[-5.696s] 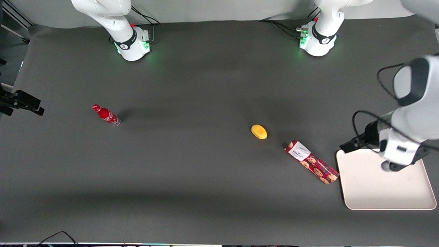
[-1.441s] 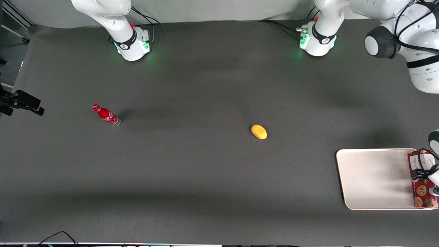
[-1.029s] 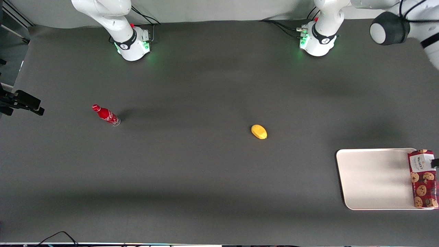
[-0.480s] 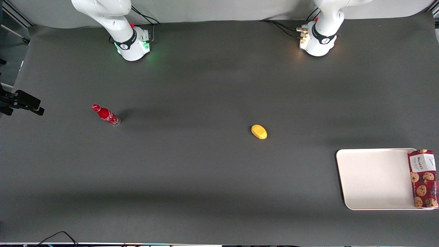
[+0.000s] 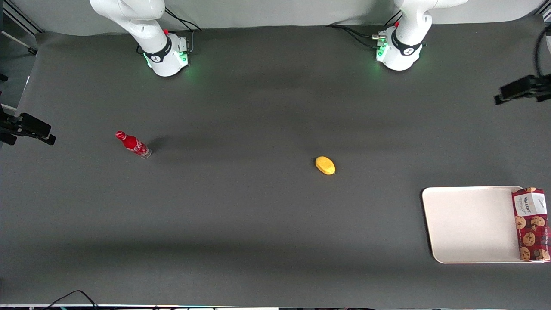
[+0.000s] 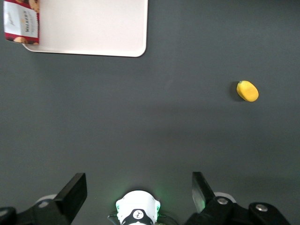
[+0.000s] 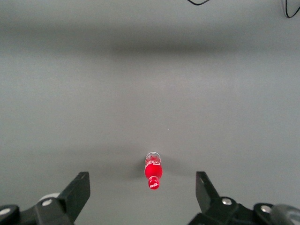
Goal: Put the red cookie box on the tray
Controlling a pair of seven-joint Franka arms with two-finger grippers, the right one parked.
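The red cookie box (image 5: 530, 224) lies flat on the cream-white tray (image 5: 469, 224), along the tray's end toward the working arm's end of the table, its outer side over the rim. Its white label end is farther from the front camera. My left gripper (image 5: 518, 89) hangs high at that end of the table, well away from the tray and farther from the front camera. In the left wrist view the gripper (image 6: 139, 180) is open with nothing between its fingers (image 6: 75, 192), and the box (image 6: 21, 21) and tray (image 6: 93, 28) lie far off below.
A yellow lemon-like object (image 5: 325, 165) lies mid-table, also seen in the left wrist view (image 6: 247, 91). A small red bottle (image 5: 132, 144) stands toward the parked arm's end. The working arm's base (image 5: 398, 47) sits at the table's back edge.
The gripper let go of the box on the tray, rose out of the front view, then reappeared higher and farther from the front camera. The box has stayed put.
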